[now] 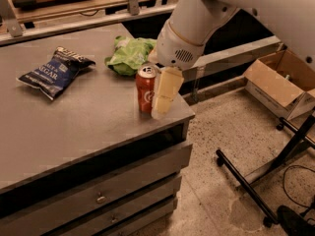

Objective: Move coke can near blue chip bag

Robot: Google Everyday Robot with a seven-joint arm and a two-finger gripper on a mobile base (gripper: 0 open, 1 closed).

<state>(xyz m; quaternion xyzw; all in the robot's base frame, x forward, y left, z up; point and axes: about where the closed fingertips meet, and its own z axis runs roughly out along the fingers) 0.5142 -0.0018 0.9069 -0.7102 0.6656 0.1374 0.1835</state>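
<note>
Around red coke can (145,91) (cylindrical), fingers (161,102)

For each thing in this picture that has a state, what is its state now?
coke can: upright on the table, near its right edge.
blue chip bag: lying flat, left of the can, apart.
green chip bag: crumpled, lying behind the can.
claw: lowered at the can's right side.
drawers: top one slightly open, the others shut.
cardboard box: open, on the floor.

Coke can (145,90) at gripper (153,107); blue bag (53,73) apart
</note>
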